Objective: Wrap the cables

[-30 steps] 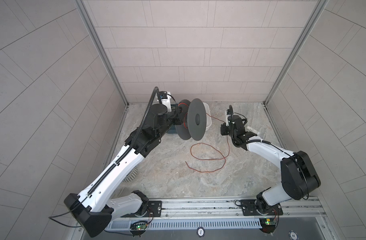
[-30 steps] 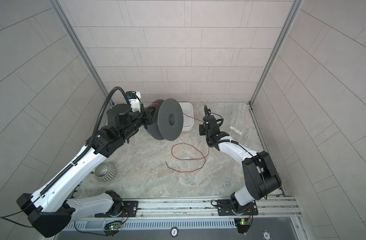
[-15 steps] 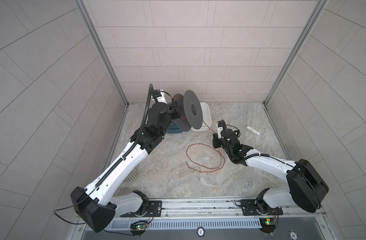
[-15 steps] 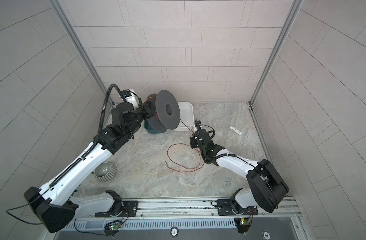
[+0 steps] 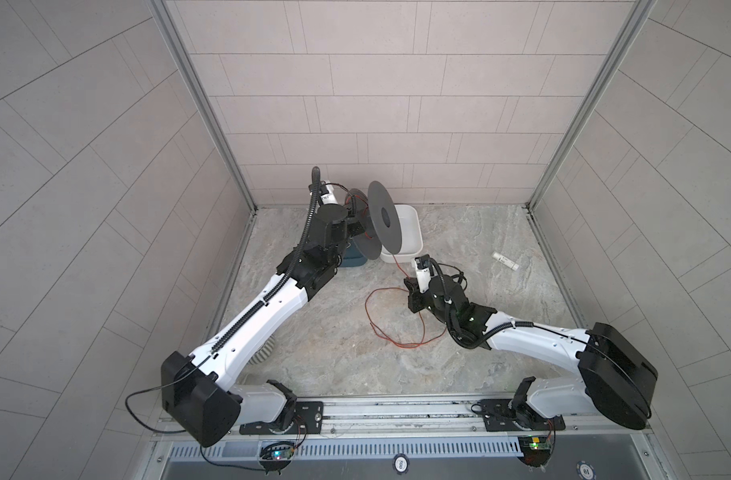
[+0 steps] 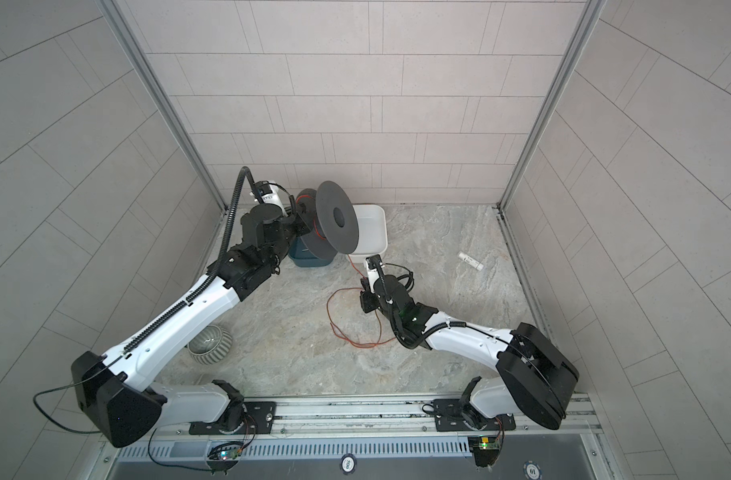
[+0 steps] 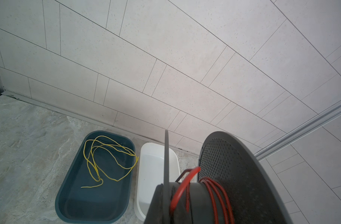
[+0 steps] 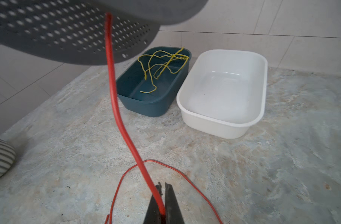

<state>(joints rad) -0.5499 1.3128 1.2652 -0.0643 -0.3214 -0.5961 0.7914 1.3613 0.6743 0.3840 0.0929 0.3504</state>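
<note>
**Item:** cable [image 5: 366, 309], thin red wire.
**Location:** a few loose turns sit on the spool [image 5: 382, 216]. One strand drops from the spool's edge to the right gripper [image 8: 162, 186]. The rest lies in an open loop on the floor [image 5: 314, 340], beside and partly under the right arm. I cannot tell where the free end is.

**Holders:**
- Right gripper: clenched on the strand, low over the floor.
- Left gripper [image 5: 355, 226]: closed, apparently pinching the spool's thin near flange [image 7: 166, 155], with the spool carried in the air above the tubs.

**Nearby:**
- White tub [image 8: 222, 124], nothing in it.
- Teal tub [image 8: 146, 106], holding a yellow wire [image 8: 162, 64].
- Striped bowl [image 6: 210, 345], well apart.

**Hazards, as judged:**
- The strand meets the spool at the flange edge, not the hub [image 7: 198, 194]. A turn laid from this angle may ride over the flange and drop off.
- The turns on the hub look slack and crossed. Without tension they may spring loose.
- The wire is far thinner than the jaws, so it may slide through the grip under pull, or kink if pulled hard.
- A pinch on a thin flange may let the spool pivot when the strand tightens.
- The floor loop may snag on the right arm or catch a tub rim as it feeds.
</note>
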